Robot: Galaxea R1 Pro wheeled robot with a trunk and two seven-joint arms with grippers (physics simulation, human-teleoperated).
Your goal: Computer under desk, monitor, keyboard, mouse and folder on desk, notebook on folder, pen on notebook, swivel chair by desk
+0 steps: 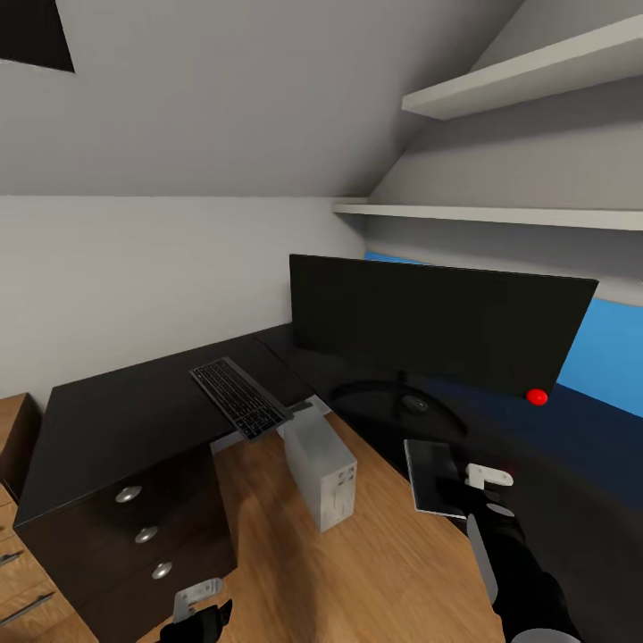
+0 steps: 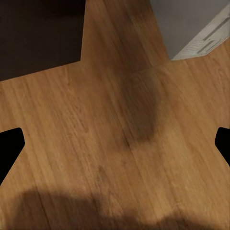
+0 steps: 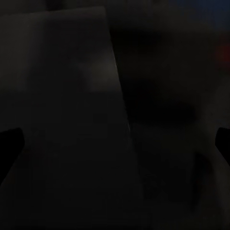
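Now right gripper point(image 1: 489, 482) hovers beside notebook point(image 1: 435, 478).

No text, label, brand or number can be read anywhere. The keyboard point(image 1: 239, 396) keys are too small to make out, and the monitor point(image 1: 438, 323) screen is blank.

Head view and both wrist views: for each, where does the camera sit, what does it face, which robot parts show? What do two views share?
Head view: on the robot's head, facing forward and down over desk, monitor, keyboard; left claw and right claw show.
Left wrist view: by the left claw, facing wooden floor; its fingertips show.
Right wrist view: by the right claw, facing the notebook on the desk; its fingertips show.
Shared: head and left wrist views both show the computer.
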